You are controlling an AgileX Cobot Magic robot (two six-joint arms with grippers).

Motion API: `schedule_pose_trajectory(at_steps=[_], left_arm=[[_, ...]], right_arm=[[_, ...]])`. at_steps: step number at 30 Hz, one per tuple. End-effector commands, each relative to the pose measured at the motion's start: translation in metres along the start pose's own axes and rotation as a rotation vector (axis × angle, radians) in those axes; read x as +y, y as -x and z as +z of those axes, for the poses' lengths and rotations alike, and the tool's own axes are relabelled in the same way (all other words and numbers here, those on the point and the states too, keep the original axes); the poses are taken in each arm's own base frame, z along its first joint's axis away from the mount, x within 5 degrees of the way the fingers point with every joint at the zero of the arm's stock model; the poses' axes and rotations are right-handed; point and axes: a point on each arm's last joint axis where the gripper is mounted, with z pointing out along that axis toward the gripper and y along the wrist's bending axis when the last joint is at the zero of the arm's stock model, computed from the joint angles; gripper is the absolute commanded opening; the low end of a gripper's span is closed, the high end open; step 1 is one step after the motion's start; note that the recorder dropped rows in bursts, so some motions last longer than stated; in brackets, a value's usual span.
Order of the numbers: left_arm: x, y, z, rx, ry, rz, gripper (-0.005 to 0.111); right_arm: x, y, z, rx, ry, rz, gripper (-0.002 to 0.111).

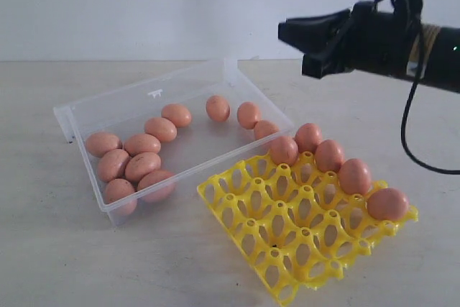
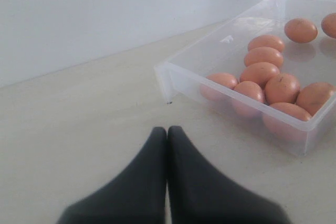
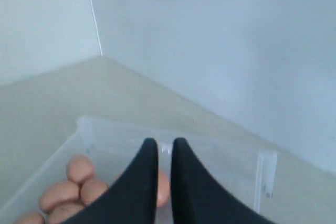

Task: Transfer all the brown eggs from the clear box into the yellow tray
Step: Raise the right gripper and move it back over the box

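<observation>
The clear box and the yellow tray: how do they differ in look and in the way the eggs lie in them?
The box is transparent with plain thin walls; the tray is a bright yellow lattice of round cups.
In the box the eggs lie loose, many bunched at one end; in the tray four stand in one row and one starts the next, each in its own cup.
The box holds more eggs; most cups are empty.
Both are rectangular and lie flat, side by side.

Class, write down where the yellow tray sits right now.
In the exterior view, the yellow tray lies at lower right on the table, just right of the clear box, with five brown eggs in its far cups.
</observation>
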Motion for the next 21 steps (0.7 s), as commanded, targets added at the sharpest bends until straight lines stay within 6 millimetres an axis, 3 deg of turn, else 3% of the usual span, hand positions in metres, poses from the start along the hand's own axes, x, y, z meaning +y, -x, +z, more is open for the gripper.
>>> schedule_pose_trajectory(at_steps=[1,7,14,17,21], left_arm=[[0.000,0.001,0.000,-0.011,0.000,-0.007,-0.004],[0.000,0.001,0.000,-0.011,0.000,-0.007,-0.004],[0.000,0.001,0.000,-0.011,0.000,-0.007,-0.004],[0.000,0.001,0.000,-0.011,0.000,-0.007,-0.004],[0.000,0.001,0.000,-0.011,0.000,-0.007,-0.004]], right_arm=[[0.040,0.051,-0.010,-0.113,0.063,-0.115,0.000],[0.087,0.073,0.013,0.062,-0.028,-0.301,0.000],[0.115,0.067,0.067,0.545,-0.431,-0.418,0.000],[0.121,0.060,0.093,0.760,-0.387,-0.381,0.000],[0.117,0.049,0.125,1.046,-0.228,-0.154,0.000]])
